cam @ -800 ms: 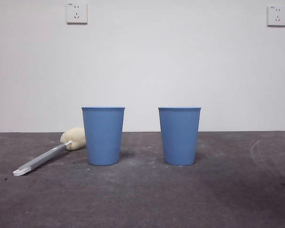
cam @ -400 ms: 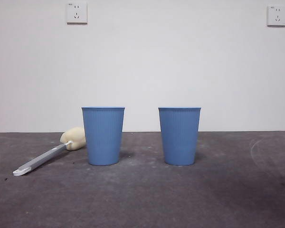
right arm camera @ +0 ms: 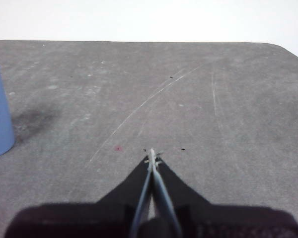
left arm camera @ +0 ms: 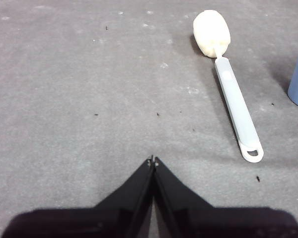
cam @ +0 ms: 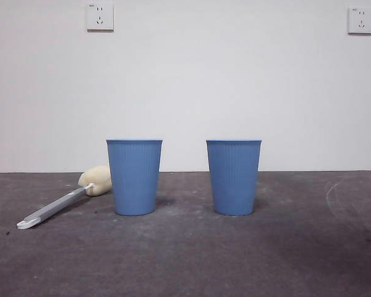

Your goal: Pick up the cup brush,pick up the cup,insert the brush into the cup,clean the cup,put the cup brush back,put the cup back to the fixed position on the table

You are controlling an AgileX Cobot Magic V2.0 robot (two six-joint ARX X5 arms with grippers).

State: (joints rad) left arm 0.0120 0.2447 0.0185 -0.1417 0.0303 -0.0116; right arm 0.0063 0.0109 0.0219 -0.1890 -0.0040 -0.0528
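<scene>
The grey surface [cam: 185, 260] holds two blue cups [cam: 134, 177] [cam: 234, 177], standing upright, with no writing. The cup brush [left arm camera: 228, 84] lies flat ahead of the left pincer [left arm camera: 152, 159], sponge end pointing away. The left pincer and the right pincer [right arm camera: 152, 159] are both pressed closed, holding nothing.
</scene>
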